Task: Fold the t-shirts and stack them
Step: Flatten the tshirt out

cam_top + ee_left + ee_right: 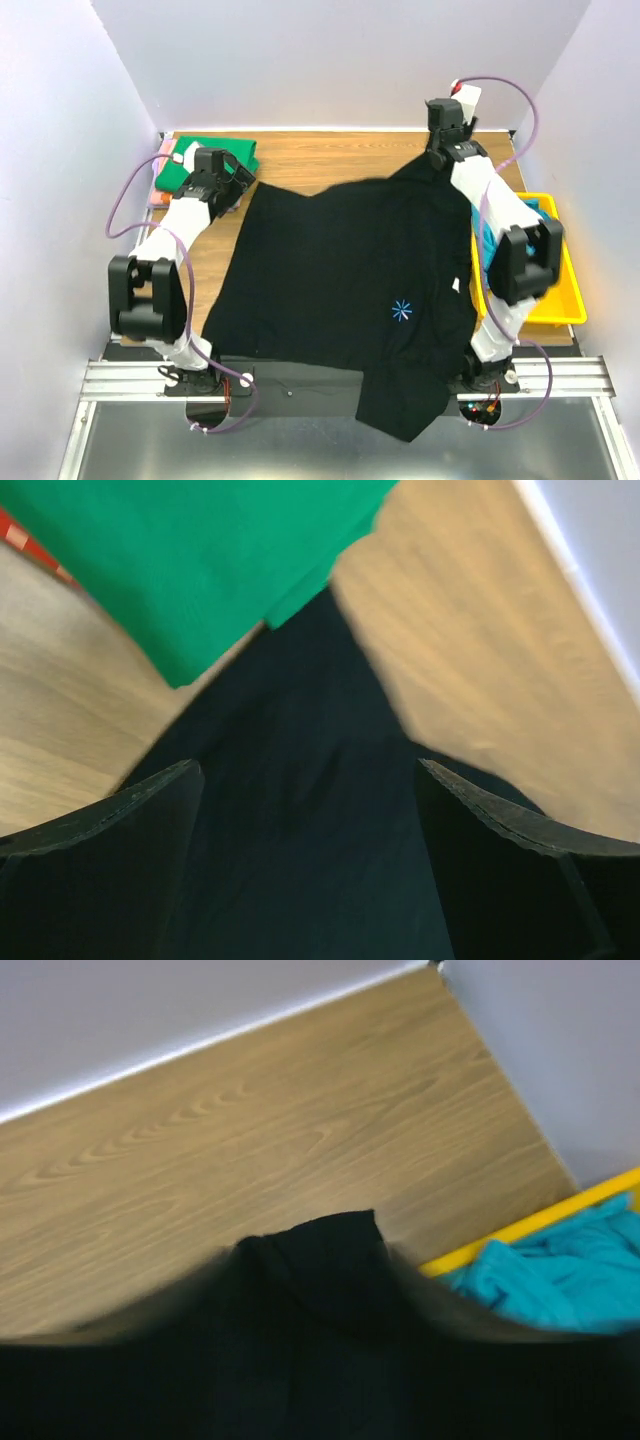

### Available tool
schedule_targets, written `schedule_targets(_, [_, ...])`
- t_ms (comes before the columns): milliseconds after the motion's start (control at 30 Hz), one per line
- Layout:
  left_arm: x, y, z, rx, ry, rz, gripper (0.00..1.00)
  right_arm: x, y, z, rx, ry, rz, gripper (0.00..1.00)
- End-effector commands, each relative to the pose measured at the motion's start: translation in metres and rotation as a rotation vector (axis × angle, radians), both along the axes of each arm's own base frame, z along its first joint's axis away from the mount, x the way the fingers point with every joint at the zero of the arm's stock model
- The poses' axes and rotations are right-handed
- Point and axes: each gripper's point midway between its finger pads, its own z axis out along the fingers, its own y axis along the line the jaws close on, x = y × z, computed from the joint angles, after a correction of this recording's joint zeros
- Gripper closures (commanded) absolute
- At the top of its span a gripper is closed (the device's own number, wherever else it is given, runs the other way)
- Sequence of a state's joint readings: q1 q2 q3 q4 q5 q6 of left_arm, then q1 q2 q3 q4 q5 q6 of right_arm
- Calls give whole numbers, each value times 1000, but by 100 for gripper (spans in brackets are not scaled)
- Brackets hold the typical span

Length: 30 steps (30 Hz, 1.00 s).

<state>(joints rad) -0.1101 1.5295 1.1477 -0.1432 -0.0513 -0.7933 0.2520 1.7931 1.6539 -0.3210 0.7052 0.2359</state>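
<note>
Left hand: here it is [232, 188], up above the far-left corner of the black t-shirt [340, 270], which reaches out beneath it.
Left hand's grip: fingers [130, 810] spread wide, black cloth filling the space between and under them, nothing pinched.
Right hand: up at the shirt's far-right corner [441, 160], and the cloth rises in a peak towards it.
Right hand's grip: can't tell. Its wrist view gives only a dark blur along the bottom and a bunched tip of black cloth; no finger shows clearly.
Black t-shirt: spread wide over the middle of the desk [330, 160], mostly flat, with a fold along its right side.
Near end of the black t-shirt: one part spills off the desk's near edge, down by the right arm's base.
Print: a small blue star [402, 310] right of the shirt's centre.
Bright green t-shirt: folded [228, 150], just beyond the black shirt's far-left corner, close to touching it.
Orange-pink t-shirt: only a sliver [30, 548] peeks out from under the green one, on the side away from the black shirt.
Teal-blue t-shirt: crumpled [545, 1275] just past the black shirt's right edge.
Yellow tray: alongside the black shirt's right edge [560, 300], with the teal-blue shirt inside.
</note>
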Motion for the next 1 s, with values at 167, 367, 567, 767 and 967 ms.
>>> schedule_targets(167, [1, 7, 75, 110, -191, 0, 1, 24, 36, 17, 147, -93, 210, 0])
schedule_targets(367, [-16, -9, 58, 111, -166, -53, 1, -36, 59, -8, 323, -25, 328, 0])
schedule_targets(567, [-23, -37, 33, 160, -121, -132, 2, -87, 61, -86, 423, 169, 286, 0])
schedule_targets(767, [-2, -47, -7, 218, -22, -169, 1, -75, 50, -135, 345, 290, 221, 0])
schedule_targets(967, [28, -50, -63, 294, 139, -188, 2, -43, 37, -181, 272, 383, 141, 0])
